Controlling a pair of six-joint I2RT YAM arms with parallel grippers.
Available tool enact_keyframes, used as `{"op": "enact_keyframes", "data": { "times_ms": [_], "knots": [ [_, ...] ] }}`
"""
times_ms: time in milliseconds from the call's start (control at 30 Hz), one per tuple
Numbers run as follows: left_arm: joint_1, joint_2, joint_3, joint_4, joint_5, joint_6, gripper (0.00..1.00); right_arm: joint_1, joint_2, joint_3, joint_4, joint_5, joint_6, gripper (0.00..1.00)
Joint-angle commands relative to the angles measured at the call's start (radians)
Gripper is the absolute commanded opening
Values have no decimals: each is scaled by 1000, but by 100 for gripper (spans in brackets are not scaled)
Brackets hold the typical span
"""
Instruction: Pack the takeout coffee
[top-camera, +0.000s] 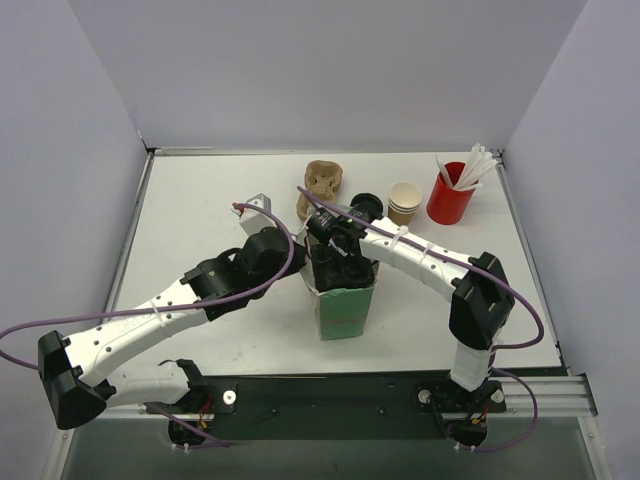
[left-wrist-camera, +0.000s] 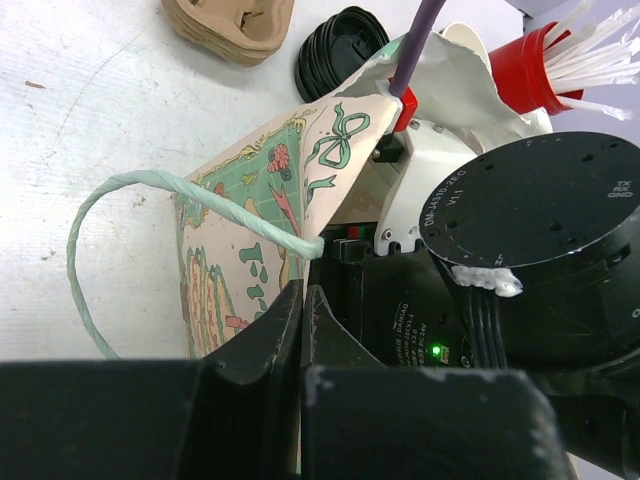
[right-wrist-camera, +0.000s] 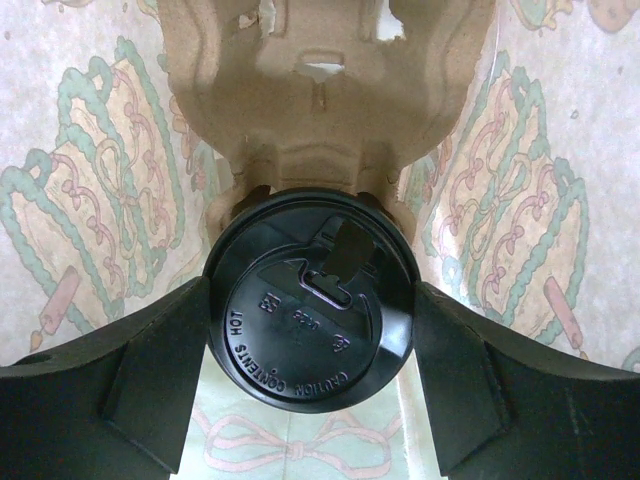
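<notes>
Right claw (right-wrist-camera: 312, 345) grips the lidded coffee cup (right-wrist-camera: 310, 300) at centre frame, down inside the paper bag (right-wrist-camera: 90, 200), over a cardboard carrier (right-wrist-camera: 320, 110). Left claw (left-wrist-camera: 301, 320) pinches the bag's wall at lower centre. Letting go off-centre could tip the cup; a slipped pinch could fold the bag onto it

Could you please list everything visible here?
paper bag: one, green patterned, table centre
takeout coffee: one, black lid showing, inside the bag
cup carrier: one, brown, inside the bag beside the coffee
spare carriers: one stack, brown, table's far side
lids: one stack, black, right of that stack
paper cups: one stack, tan, left of the red cup
red cup: one, holds white sticks
left gripper: black, shut on the bag's rim
right gripper: black, inside the bag, closed on the coffee
</notes>
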Motion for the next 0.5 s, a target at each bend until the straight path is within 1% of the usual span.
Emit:
{"op": "enact_keyframes", "data": {
  "times_ms": [0,467],
  "knots": [
    [-3,-34,3,57,-18,-17,0,6,-11,-40,-56,53,9,40],
    [-3,-38,-2,62,-8,-9,0,6,-7,-73,-21,69,3,40]
  ]
}}
